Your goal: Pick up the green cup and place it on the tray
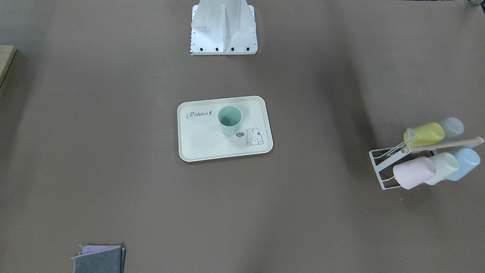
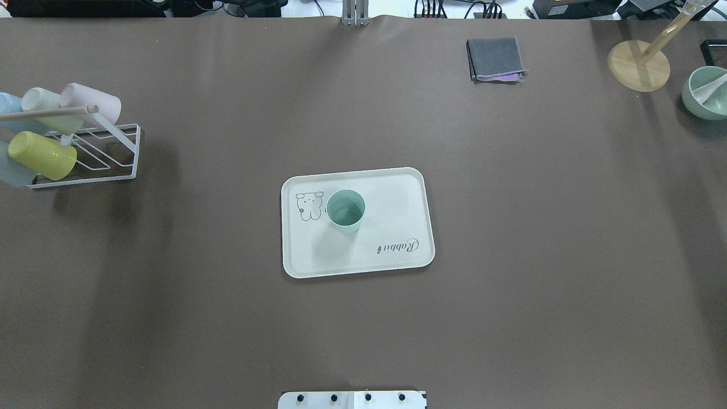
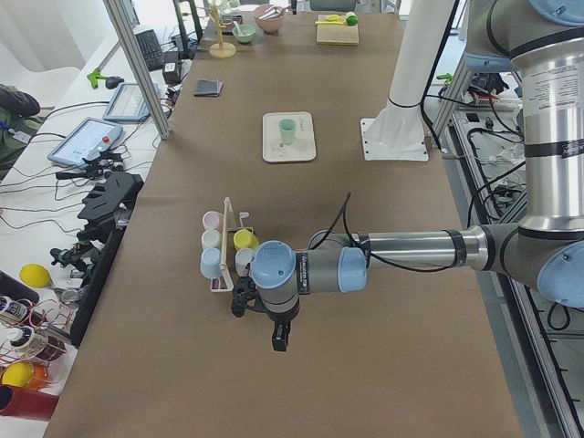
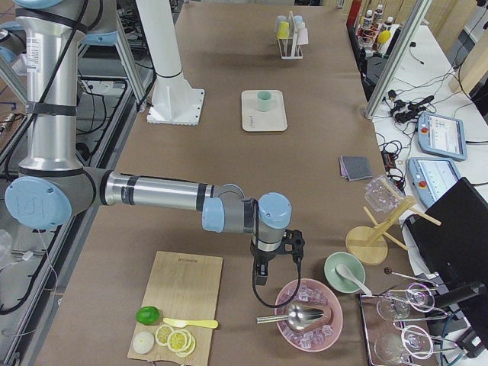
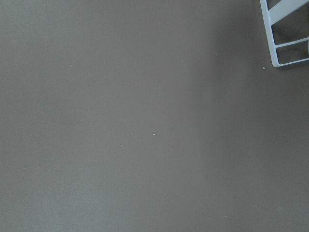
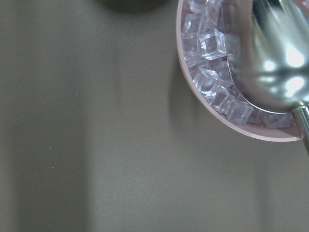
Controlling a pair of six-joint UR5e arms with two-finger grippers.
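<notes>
The mint-green cup (image 1: 230, 120) stands upright on the cream-white Rabbit tray (image 1: 204, 146) at the table's middle, beside the bunny drawing. Both also show in the overhead view, the cup (image 2: 346, 211) on the tray (image 2: 397, 233). My left gripper (image 3: 280, 342) shows only in the exterior left view, low over bare table near the cup rack, far from the tray; I cannot tell if it is open. My right gripper (image 4: 261, 278) shows only in the exterior right view, beside a pink bowl, far from the tray; I cannot tell if it is open.
A white wire rack (image 2: 108, 165) with several pastel cups stands at the table's left end. A folded grey cloth (image 2: 494, 58), a wooden stand (image 2: 638, 65) and a green bowl (image 2: 707, 94) sit far right. A pink bowl of ice (image 4: 309, 313) and a cutting board (image 4: 177, 305) lie near the right arm.
</notes>
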